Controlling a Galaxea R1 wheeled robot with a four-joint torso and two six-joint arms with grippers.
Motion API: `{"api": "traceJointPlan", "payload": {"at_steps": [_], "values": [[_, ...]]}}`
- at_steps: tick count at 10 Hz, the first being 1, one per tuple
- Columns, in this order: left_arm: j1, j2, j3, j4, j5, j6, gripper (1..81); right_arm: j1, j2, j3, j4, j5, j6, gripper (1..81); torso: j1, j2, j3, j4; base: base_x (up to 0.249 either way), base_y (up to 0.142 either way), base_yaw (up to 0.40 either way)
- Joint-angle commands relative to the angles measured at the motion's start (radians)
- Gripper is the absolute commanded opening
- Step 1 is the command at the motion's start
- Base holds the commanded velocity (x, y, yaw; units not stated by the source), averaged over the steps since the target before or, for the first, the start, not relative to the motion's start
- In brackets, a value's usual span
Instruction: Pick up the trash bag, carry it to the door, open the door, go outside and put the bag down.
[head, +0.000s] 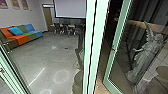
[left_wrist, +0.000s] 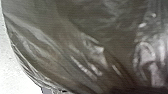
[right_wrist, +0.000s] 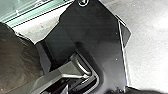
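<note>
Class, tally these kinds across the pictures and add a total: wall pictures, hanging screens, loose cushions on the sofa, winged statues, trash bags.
Wall pictures: 3
Hanging screen: 1
Loose cushion: 1
Winged statue: 1
Trash bag: 1
Total: 7

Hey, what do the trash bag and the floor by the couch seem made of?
The trash bag looks like thin, glossy plastic film, with creases and bright highlights. The floor seems to be smooth, polished concrete, going by its gray surface and light reflections, though vinyl is possible.
</note>
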Motion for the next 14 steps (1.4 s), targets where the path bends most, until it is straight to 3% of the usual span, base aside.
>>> {"api": "traceJointPlan", "payload": {"at_steps": [1, 14], "values": [[-0.048, -0.001, 0.003, 0.003, 0.069, 0.003, 1.0, 0.035, -0.004, -0.001, 0.005, -0.044, 0.002, 81.1, 0.0, 0.0, 0.0, 0.0, 0.0, 0.0, -0.083], [-0.046, -0.003, 0.001, 0.005, 0.07, 0.003, 1.0, 0.027, -0.001, -0.001, 0.005, -0.044, 0.002, 81.1, 0.0, 0.0, 0.0, 0.0, 0.0, 0.0, -0.163]]}}
